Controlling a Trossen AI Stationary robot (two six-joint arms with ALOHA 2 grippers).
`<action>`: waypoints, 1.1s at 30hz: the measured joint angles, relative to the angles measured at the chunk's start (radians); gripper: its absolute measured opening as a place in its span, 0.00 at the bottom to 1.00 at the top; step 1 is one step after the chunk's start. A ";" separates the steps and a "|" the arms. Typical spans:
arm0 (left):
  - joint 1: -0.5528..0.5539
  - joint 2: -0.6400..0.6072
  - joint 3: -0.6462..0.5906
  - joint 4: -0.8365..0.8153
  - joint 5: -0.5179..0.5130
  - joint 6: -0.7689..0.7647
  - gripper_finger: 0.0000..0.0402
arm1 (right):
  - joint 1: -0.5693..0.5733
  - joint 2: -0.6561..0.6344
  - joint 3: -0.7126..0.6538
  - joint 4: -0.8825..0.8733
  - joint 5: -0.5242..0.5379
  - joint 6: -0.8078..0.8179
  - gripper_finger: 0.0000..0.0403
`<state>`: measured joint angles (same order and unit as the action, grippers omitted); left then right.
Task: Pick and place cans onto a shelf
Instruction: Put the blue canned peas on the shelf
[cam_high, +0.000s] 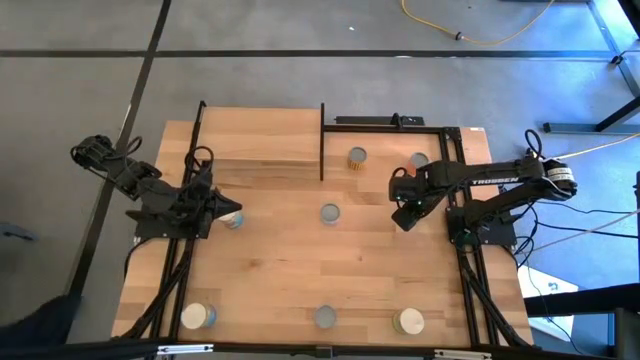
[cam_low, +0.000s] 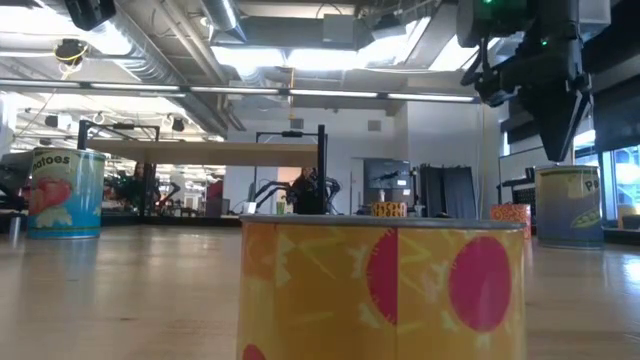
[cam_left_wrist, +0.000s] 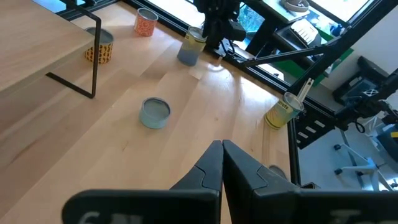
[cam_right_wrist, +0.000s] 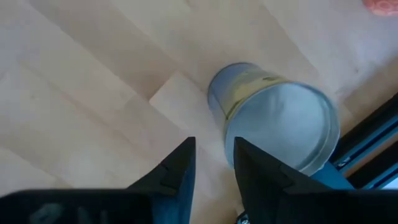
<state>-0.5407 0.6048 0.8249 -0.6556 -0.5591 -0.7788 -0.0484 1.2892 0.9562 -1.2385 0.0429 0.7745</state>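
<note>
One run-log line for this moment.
right tool: open, above blue-yellow can | left tool: shut, waiting at left edge | shelf: no cans

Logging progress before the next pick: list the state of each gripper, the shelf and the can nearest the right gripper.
left gripper: shut, empty.
right gripper: open, empty, close beside the can.
blue-yellow can: upright on the table, not gripped.
shelf: no cans on it.

Hidden and cut-off parts

The yellow can (cam_low: 383, 288) is cropped by the low view's bottom edge; the right gripper (cam_high: 405, 217) covers the can beneath it from above.
</note>
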 joint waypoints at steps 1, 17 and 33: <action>0.000 0.000 0.000 0.000 0.000 0.000 0.00 | -0.003 0.000 0.000 0.000 0.011 -0.002 0.28; 0.000 0.000 0.000 -0.001 -0.001 0.000 0.00 | -0.023 0.000 0.000 0.011 0.013 0.024 0.28; 0.000 0.000 0.000 0.000 -0.001 0.001 0.00 | -0.022 -0.006 -0.094 0.055 0.029 0.056 0.26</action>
<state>-0.5407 0.6048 0.8246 -0.6557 -0.5602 -0.7783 -0.0701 1.2835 0.8623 -1.1838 0.0719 0.8307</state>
